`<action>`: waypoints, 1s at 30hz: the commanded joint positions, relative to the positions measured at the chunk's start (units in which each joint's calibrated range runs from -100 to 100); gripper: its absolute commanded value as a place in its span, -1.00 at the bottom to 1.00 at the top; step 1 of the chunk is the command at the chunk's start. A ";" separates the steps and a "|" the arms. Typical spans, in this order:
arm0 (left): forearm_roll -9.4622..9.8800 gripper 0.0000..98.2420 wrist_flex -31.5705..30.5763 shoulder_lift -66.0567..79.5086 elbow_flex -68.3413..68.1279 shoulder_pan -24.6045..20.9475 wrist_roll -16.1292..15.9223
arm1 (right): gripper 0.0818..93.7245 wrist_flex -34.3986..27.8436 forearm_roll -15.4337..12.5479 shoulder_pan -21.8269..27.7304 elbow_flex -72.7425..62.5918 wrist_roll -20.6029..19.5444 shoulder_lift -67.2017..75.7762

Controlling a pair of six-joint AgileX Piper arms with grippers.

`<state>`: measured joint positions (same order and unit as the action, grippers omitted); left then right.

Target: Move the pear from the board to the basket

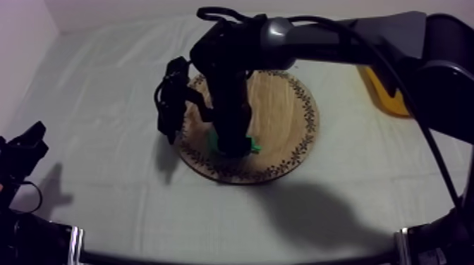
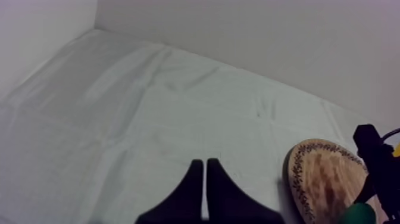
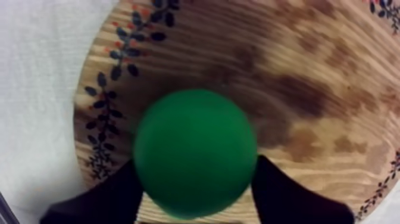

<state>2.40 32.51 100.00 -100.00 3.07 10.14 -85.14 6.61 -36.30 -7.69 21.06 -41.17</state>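
My left gripper [image 2: 205, 179] sits pinched to a narrow wedge, off the wooden board [image 2: 321, 173]. Right wrist view: my right gripper [image 3: 196, 184] clasps the pear [image 3: 193, 143] on the board. From above, the yellow basket [image 1: 384, 95] lies well right of it.

My right arm [image 1: 331, 35] comes in from the upper right and bends at the wrist, so the right gripper [image 1: 233, 146] points straight down, its fingers [image 3: 113, 193] closed against either side of the pear [image 3: 193, 152]. My left gripper [image 2: 205, 164] rests low at its own side, closed to a narrow wedge.
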 commanded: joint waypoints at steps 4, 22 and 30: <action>0.02 -1.00 -0.01 0.00 0.00 0.01 -0.01 | -0.17 0.59 -0.49 -0.06 0.75 0.46 0.59; 0.02 -1.00 -0.01 0.00 0.00 0.01 -0.01 | -0.14 2.52 2.36 4.83 -0.38 1.38 16.57; 0.02 -1.00 -0.01 0.00 0.00 0.01 -0.01 | -0.11 5.79 4.34 12.39 -0.93 0.55 24.69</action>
<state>2.40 32.51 100.00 -100.00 3.07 10.14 -79.84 10.86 -26.18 -8.62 21.71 -17.83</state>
